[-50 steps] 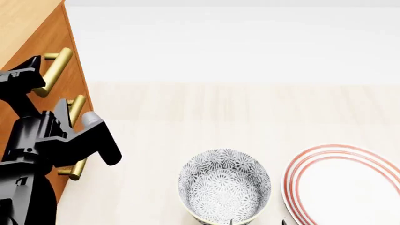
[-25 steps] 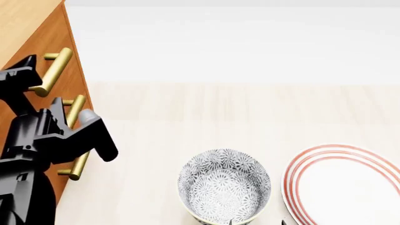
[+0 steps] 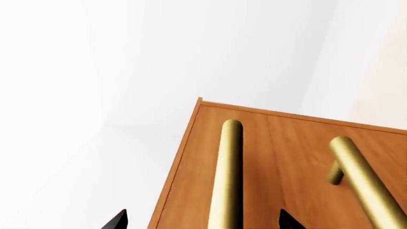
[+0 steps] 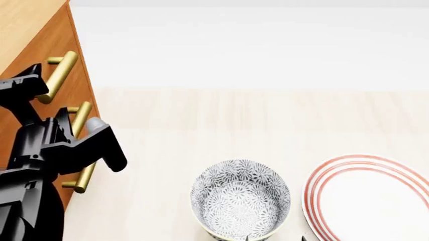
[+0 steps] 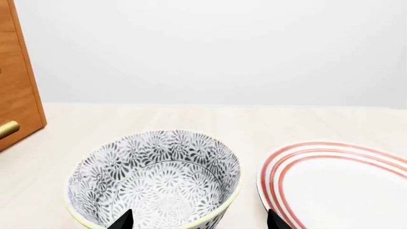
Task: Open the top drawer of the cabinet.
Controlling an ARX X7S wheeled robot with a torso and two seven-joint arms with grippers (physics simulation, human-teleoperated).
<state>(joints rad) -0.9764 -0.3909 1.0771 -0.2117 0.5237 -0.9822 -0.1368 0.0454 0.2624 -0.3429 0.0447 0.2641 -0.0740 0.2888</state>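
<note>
The cabinet [image 4: 27,25] stands at the left of the head view, with three brass bar handles down its front. The top drawer [image 4: 67,42] looks closed, and its handle [image 4: 59,73] is the uppermost. My left gripper [image 4: 35,86] is open at that handle's near end. In the left wrist view the top handle [image 3: 228,171] runs between the two black fingertips [image 3: 118,221], with the jaws open around it and not touching. My right gripper [image 5: 198,220] is open and empty just above the patterned bowl [image 5: 156,179].
The patterned bowl [image 4: 240,198] and a red-rimmed white plate [image 4: 368,198] sit on the pale surface at the front right. The middle handle [image 4: 81,116] and the bottom handle [image 4: 84,176] lie below the top one, partly behind my left arm [image 4: 47,150].
My left gripper has shifted slightly back and forth beside the top handle's near end. The drawer, bowl, plate and right arm have not moved.
</note>
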